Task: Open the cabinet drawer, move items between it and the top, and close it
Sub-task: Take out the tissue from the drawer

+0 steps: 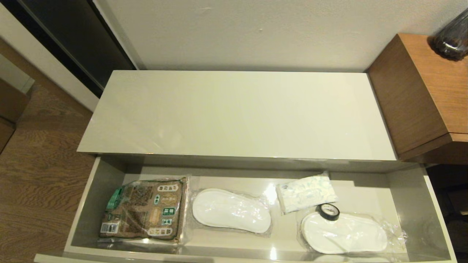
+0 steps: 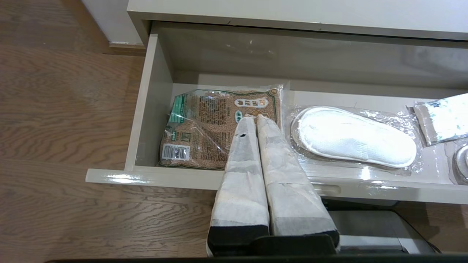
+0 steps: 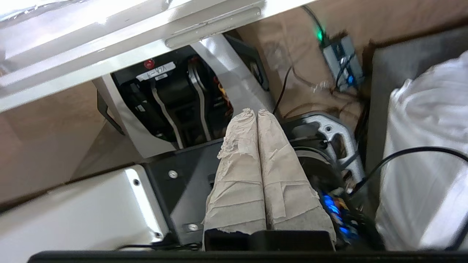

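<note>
1. wood-grain floor (image 1: 40, 175) lies to the left of a low cream cabinet set against a pale wall, with a taller brown wooden unit (image 1: 420, 95) on its right.
2. left gripper (image 2: 251, 118) has its two tape-wrapped fingers pressed together, holding nothing; in the left wrist view its tips hang over the front part of the open drawer, lined up with the brown-and-green packet (image 2: 219, 128).
3. right gripper (image 3: 252, 112) also has its wrapped fingers pressed together and empty; the right wrist view shows it low, below the drawer's front edge, pointing at the robot's own base.
4. neither arm shows in the head view.
5. drawer (image 1: 93, 197) is pulled well out, its grey inside in plain sight and a slot handle (image 2: 323, 189) showing on the front edge.
6. inside it, from left to right: the brown-and-green packet, a white slipper in a clear bag (image 1: 231, 210), then a white packet with pale blue-green print (image 1: 306, 192) toward the back, and a second bagged slipper (image 1: 343, 233) at the front right.
7. small black tape roll (image 1: 328, 211) sits on the back end of that second slipper, just beside the white packet's front edge.
8. cabinet top (image 1: 237, 113) is glossy and bare.
</note>
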### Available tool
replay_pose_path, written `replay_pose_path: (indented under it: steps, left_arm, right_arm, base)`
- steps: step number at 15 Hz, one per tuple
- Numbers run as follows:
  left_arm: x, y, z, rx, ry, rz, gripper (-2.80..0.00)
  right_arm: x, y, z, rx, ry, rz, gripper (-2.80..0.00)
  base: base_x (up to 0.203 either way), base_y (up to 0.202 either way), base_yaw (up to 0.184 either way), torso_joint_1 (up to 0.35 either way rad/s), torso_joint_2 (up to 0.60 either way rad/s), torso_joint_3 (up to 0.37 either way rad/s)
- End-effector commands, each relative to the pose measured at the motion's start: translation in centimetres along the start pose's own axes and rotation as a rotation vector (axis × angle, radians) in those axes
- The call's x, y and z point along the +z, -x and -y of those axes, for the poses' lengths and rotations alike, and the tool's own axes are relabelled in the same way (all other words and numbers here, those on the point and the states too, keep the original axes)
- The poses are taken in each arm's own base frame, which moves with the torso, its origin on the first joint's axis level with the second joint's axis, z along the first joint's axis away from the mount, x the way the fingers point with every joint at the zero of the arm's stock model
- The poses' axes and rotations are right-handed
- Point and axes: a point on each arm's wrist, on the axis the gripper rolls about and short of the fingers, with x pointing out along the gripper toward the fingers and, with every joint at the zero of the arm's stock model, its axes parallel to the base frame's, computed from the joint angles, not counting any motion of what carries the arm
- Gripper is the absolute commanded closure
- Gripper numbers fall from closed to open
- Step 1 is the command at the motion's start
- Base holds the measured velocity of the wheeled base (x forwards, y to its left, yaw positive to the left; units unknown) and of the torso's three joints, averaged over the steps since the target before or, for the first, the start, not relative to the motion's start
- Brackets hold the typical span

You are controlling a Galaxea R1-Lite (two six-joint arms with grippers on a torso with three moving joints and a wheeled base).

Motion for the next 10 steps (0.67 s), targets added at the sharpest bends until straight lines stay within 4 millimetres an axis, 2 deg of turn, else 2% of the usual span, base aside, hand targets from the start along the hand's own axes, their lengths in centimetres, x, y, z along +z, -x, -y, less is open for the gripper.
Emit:
replay_pose_path:
  steps: [1, 4, 7, 10]
  left_arm:
    - [0.0, 0.0, 0.0, 0.0, 0.001, -0.001, 0.0]
    - [0.0, 0.0, 0.0, 0.0, 0.001, 0.0, 0.0]
    - [0.0, 0.0, 0.0, 0.002, 0.001, -0.001, 0.0]
    - [0.0, 0.0, 0.0, 0.003, 0.017, 0.002, 0.0]
  right_arm:
    - [-1.0, 0.0, 0.7, 0.028, 0.058, 0.042, 0.0]
    - [0.5, -3.1, -1.0, 0.073, 0.195, 0.085, 0.0]
    - [4.3, -8.4, -4.6, 0.066, 0.285, 0.049, 0.0]
    - [7.1, -13.9, -7.8, -0.02, 0.279, -0.08, 0.0]
  base:
    - [0.0, 0.0, 0.0, 0.0, 0.0, 0.0]
    - [0.0, 0.0, 0.0, 0.0, 0.0, 0.0]
    - [0.0, 0.0, 0.0, 0.0, 0.0, 0.0]
    - [0.0, 0.0, 0.0, 0.0, 0.0, 0.0]
